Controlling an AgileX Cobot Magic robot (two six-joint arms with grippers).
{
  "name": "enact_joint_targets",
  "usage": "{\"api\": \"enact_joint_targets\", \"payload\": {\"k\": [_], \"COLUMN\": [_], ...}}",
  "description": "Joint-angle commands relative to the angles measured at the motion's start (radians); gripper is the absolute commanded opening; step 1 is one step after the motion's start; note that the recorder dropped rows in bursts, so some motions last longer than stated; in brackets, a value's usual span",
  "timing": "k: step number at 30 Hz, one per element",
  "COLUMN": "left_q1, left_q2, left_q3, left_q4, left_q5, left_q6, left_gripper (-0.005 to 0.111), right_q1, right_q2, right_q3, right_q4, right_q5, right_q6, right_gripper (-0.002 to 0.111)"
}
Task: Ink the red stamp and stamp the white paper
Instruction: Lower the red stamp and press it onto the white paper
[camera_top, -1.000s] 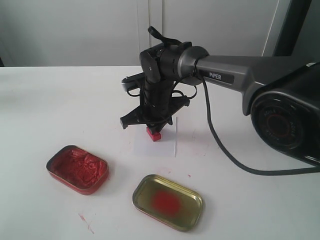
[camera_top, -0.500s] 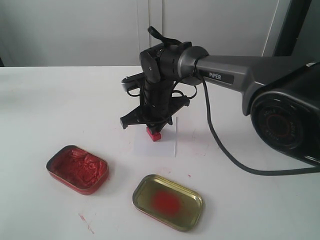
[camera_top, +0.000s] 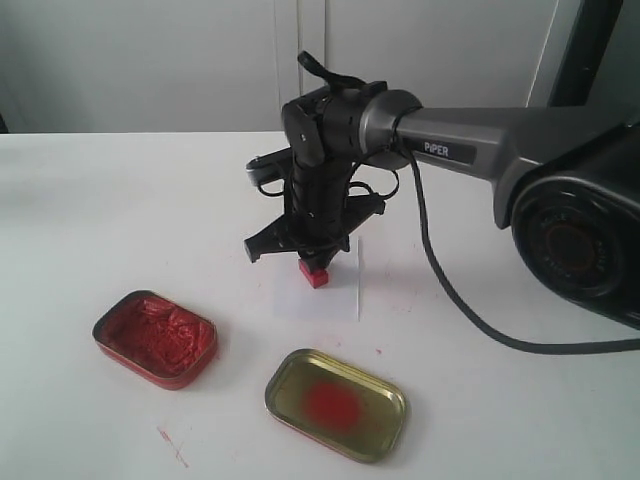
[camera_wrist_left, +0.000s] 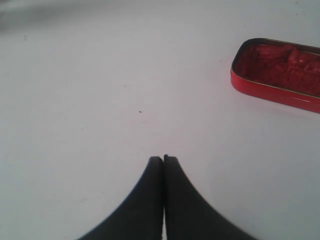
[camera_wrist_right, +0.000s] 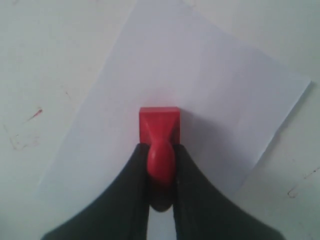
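The red stamp (camera_wrist_right: 159, 125) is held upright against the white paper (camera_wrist_right: 215, 85), its square base down and its rounded knob up. The right jaws are clenched on that knob, one black finger (camera_wrist_right: 131, 180) on each side, so the block base shows clear just beyond their tips. The base appears to sit flat against the sheet; from the wrist view a faint shadow rings it, and I cannot say for certain that it was pressed fully home. The stamp lies well inside the paper's edges, roughly at the middle of the sheet.

The paper is stuck to the stamp and is lifting off the white table (camera_top: 120, 220) with it, with one corner turned toward the far side in the exterior view. The right arm (camera_top: 470, 140) reaches in from the right of that view and bends down over the sheet, its wrist pointing nearly straight at the table. A black cable (camera_top: 450, 300) hangs from the arm and loops across the table beside the paper.

Nearer the camera, well apart from the paper, sit two rectangular tins with rounded corners. The one on the left, the red tin (camera_top: 155, 338), is filled with rough red paste. The gold lid (camera_top: 336, 403) lies open side up to its right, with a round red smear in its middle. A few thin red marks (camera_top: 172, 445) streak the table near the front edge.

The left jaws are shut tight against each other with nothing between them, hanging over bare table, with the red tin off to one side.
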Motion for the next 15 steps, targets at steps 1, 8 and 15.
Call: {"api": "enact_joint_targets", "payload": {"k": [1, 8, 15], "left_q1": [0.002, 0.002, 0.002], "left_q2": [-0.005, -0.005, -0.005], "left_q3": [0.01, 0.01, 0.01], "left_q4": [0.0, 0.0, 0.0], "left_q5": [0.007, 0.007, 0.007], "left_q6": [0.0, 0.0, 0.0], "left_gripper": [0.0, 0.0, 0.0], "right_q1": [-0.002, -0.004, -0.049], "right_q2": [-0.03, -0.044, -0.044], "right_q3": [0.009, 0.009, 0.009], "right_q4": [-0.005, 0.039, 0.189], "right_q5": [0.018, 0.007, -0.025], "right_q6": [0.004, 0.014, 0.004], "right_gripper": [0.0, 0.0, 0.0]}}
